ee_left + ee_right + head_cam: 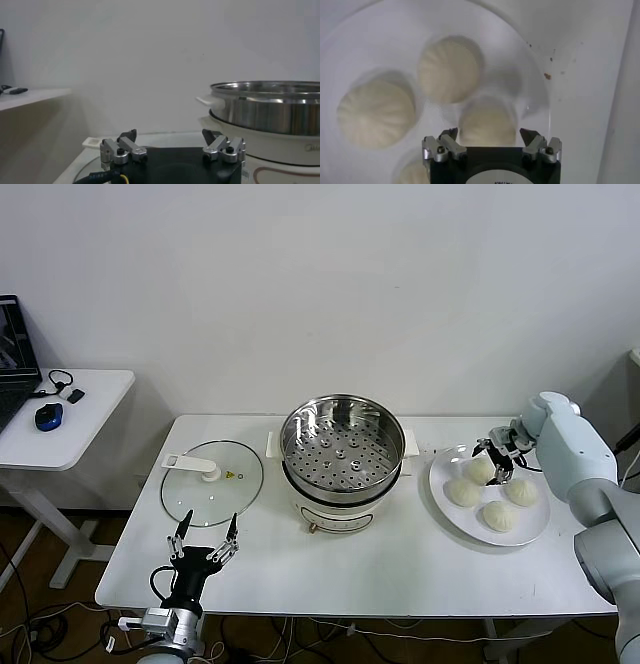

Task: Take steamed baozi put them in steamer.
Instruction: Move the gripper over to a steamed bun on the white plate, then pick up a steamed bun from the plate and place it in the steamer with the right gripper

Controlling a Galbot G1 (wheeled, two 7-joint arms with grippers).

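The right gripper point(497, 454) hovers with its jaws spread wide over a white plate point(446, 504) holding four steamed baozi point(462, 492). One bun point(487, 125) sits directly under the open fingers, not yet touched; another point(412, 172) is mostly hidden behind the gripper body. The empty steamer point(342, 446) stands well to this gripper's left, mid-table, its right side cut off in the left wrist view. A glass lid point(211, 481) lies beyond it. The left gripper point(204, 542) waits near the table's front edge, fingers apart, holding nothing.
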